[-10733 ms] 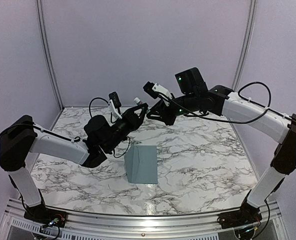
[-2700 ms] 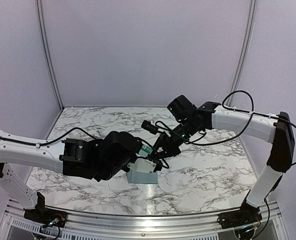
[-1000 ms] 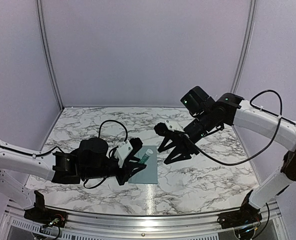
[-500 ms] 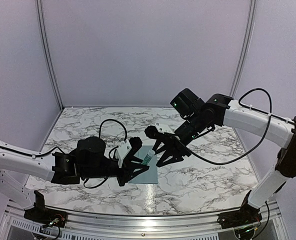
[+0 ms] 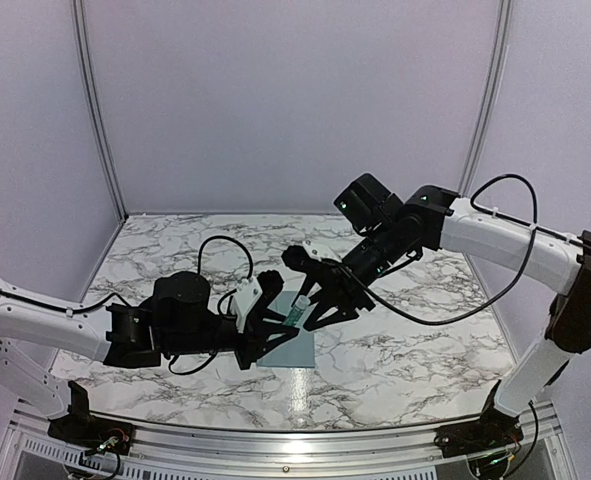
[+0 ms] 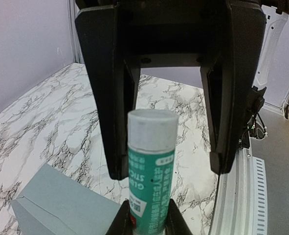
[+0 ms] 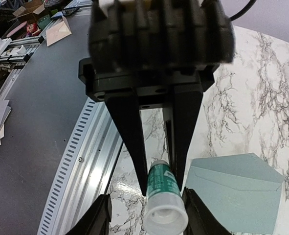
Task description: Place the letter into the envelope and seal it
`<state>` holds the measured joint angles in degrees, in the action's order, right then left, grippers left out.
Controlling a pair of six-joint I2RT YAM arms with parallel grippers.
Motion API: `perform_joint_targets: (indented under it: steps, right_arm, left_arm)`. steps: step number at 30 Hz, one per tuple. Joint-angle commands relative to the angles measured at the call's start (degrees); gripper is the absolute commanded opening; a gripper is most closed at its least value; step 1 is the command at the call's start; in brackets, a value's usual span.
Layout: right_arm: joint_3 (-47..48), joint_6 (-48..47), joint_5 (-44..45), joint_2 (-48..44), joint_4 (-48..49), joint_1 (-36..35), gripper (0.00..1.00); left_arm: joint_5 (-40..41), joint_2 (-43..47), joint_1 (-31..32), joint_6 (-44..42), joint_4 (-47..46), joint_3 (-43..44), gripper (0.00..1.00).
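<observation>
Sealing step, by judgement. Glue stick (image 6: 151,171) clenched in left gripper (image 6: 148,223) over envelope (image 7: 237,191). Right gripper (image 6: 168,167) released, straddling cap (image 6: 152,129). Next: pinch cap, pull off.

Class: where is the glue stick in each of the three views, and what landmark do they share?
Top view: the glue stick is at centre, slightly below the middle.
Left wrist: glue stick at lower middle, white cap up.
Right wrist: glue stick at bottom centre, white cap facing the camera.
Shared landmark: the envelope.
</observation>
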<state>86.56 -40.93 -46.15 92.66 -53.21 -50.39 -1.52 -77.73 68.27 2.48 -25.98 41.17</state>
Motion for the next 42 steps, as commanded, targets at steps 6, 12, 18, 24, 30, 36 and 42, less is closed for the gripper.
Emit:
perform_joint_targets:
  steps: [6, 12, 18, 24, 30, 36, 42]
  right_arm:
    - [2.6, 1.3, -1.8, 1.6, 0.9, -1.1, 0.37]
    - [2.0, 2.3, -2.2, 1.1, 2.4, -1.2, 0.34]
    - [1.6, 4.1, -1.8, 1.4, 4.0, -1.3, 0.3]
    - [1.0, 6.5, -1.7, 1.5, 6.2, -1.3, 0.29]
    - [0.8, 6.8, -1.8, 2.1, 6.5, -1.2, 0.23]
    - [0.6, 6.7, -1.6, 2.5, 6.2, -1.2, 0.15]
    - [0.8, 6.2, -0.2, 3.0, 5.8, -1.2, 0.03]
  left_arm:
    - [-0.8, 0.0, -0.9, -0.1, -2.9, 0.4, 0.05]
    - [-1.2, -0.3, -1.1, 0.2, -3.3, 0.5, 0.05]
    - [-1.3, -0.6, -1.3, 0.4, -3.7, 0.7, 0.05]
    - [-1.3, -0.8, -1.6, 0.7, -3.8, 0.6, 0.05]
    - [-1.3, -1.0, -1.8, 0.9, -3.7, 0.7, 0.05]
    - [-1.2, -1.0, -2.0, 0.9, -3.9, 0.6, 0.05]
    - [3.2, 0.1, -2.1, 1.2, -3.8, -0.7, 0.32]
